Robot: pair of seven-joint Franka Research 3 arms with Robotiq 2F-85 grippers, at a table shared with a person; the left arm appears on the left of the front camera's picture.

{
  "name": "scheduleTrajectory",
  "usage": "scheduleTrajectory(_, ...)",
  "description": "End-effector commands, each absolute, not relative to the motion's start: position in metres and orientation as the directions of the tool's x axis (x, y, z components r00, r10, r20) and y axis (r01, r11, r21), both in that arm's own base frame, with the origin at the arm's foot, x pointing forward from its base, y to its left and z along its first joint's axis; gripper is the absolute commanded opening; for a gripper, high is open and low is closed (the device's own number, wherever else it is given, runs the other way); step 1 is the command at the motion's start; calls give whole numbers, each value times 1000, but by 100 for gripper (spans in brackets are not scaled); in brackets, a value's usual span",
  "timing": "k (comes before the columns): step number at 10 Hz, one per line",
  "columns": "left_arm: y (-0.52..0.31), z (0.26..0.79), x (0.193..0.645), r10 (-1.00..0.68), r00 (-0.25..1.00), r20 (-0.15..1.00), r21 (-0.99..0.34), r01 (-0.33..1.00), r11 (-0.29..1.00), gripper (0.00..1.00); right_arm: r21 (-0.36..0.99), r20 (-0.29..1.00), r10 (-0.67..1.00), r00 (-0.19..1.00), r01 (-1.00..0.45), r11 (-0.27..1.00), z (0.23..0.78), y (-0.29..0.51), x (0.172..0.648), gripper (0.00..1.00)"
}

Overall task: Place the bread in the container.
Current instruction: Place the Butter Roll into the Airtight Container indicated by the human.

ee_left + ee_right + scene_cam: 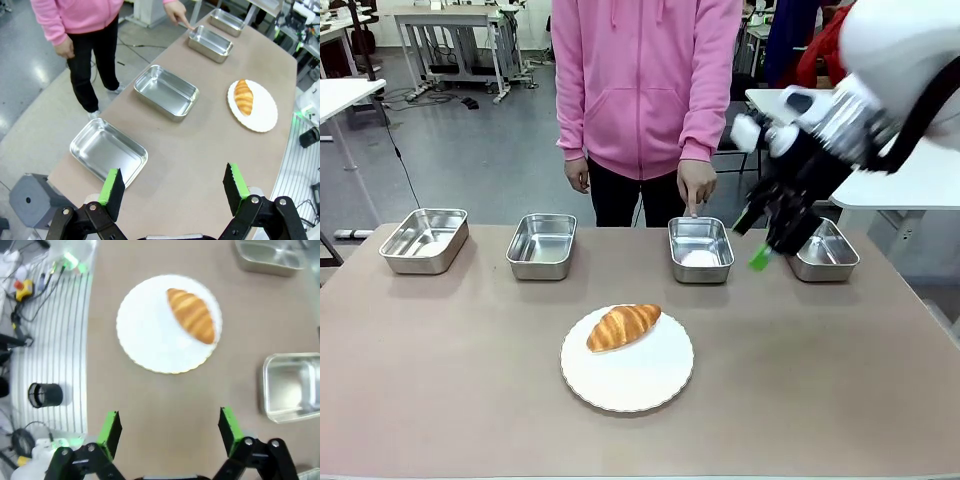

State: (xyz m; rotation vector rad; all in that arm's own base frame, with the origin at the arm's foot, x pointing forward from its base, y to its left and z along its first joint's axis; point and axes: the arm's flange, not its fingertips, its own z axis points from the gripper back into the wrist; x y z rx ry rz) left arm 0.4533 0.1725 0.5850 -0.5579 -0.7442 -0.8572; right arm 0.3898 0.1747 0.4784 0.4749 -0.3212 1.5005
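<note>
The bread (pixel 623 326), a golden-brown croissant, lies on a round white plate (pixel 635 385) at the table's middle. A person's hand (pixel 695 188) points a finger down at the container (pixel 700 250), the third steel tray from the left in the far row. My right gripper (pixel 752 240) hangs open and holds nothing, in the air between that tray and the rightmost one. Its wrist view looks down on the bread (pixel 191 315) and the container (pixel 292 387). My left gripper (pixel 173 187) is open above the table's left end, far from the bread (pixel 244 96).
Three more steel trays stand in the far row: one at the far left (pixel 424 240), one left of centre (pixel 542 245) and one at the right (pixel 826 252). The person in a pink hoodie (pixel 645 80) stands at the far edge. Bare tabletop surrounds the plate.
</note>
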Motion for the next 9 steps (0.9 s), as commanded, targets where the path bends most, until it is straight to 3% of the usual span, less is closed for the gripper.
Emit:
scheduleTrajectory(1, 172, 587, 452, -464, 429, 775, -137, 831, 538, 100, 46, 449, 891, -69, -994, -100, 457, 204, 389, 100)
scheduleTrajectory(2, 172, 587, 452, -464, 429, 775, -137, 831, 538, 100, 46, 464, 880, -108, -988, -145, 454, 214, 382, 100)
scheduleTrajectory(4, 172, 587, 452, -464, 429, 775, -137, 831, 538, 100, 98, 456, 889, -37, -991, -92, 454, 215, 378, 100)
scheduleTrajectory(9, 172, 587, 452, -464, 429, 775, -137, 831, 538, 100, 98, 456, 889, -37, -991, -92, 454, 215, 378, 100)
